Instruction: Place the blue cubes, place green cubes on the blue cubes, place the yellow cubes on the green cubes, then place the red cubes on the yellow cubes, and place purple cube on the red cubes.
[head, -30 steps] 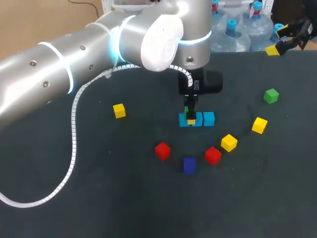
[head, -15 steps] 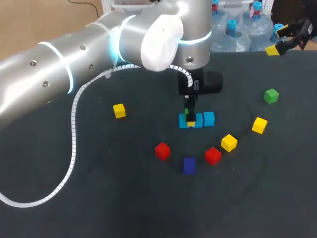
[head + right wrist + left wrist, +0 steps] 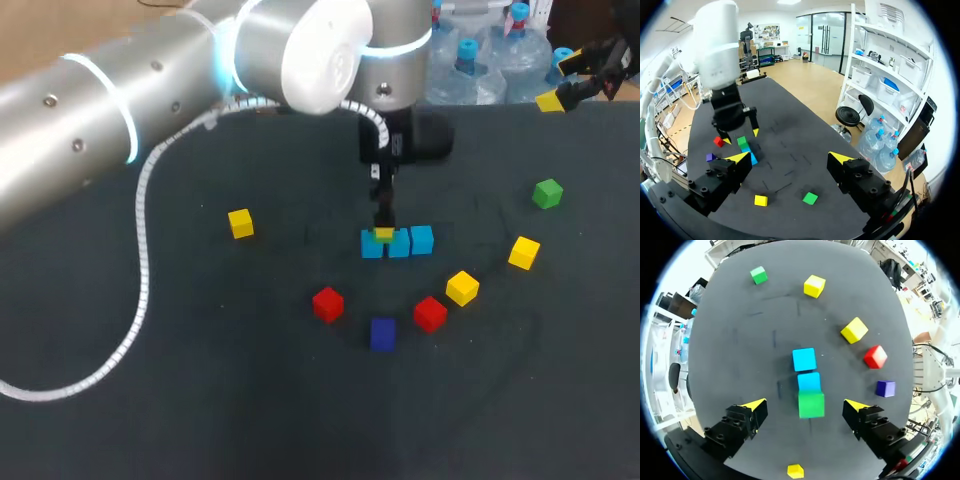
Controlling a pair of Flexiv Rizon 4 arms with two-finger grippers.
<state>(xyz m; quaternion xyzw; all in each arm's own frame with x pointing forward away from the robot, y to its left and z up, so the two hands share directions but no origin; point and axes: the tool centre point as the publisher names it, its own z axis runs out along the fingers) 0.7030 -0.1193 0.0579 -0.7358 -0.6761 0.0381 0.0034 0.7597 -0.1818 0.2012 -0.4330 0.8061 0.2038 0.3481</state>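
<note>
Three light blue cubes [image 3: 410, 242] lie in a row mid-table. A green cube [image 3: 811, 404] rests across the left and middle blue cubes [image 3: 809, 381], apart from both fingers. My left gripper [image 3: 805, 405] hangs open straight above it, its fingers [image 3: 383, 212] just over the stack. A second green cube [image 3: 547, 193] lies at the far right. Yellow cubes [image 3: 240, 223] [image 3: 524, 252] [image 3: 462, 288], red cubes [image 3: 328, 304] [image 3: 430, 313] and a purple cube [image 3: 382, 333] lie loose around the row. My right gripper [image 3: 575, 88] is open and empty at the far right edge; from the right wrist view [image 3: 790, 158] the stack [image 3: 742, 142] lies far ahead.
The left arm's white cable [image 3: 140, 280] loops over the table's left side. Bare dark table [image 3: 230, 400] stretches in front of the cubes and at the left.
My left gripper has opened, let go of the green cube on two of the blue ones, and risen a little. The right arm has kept still.
</note>
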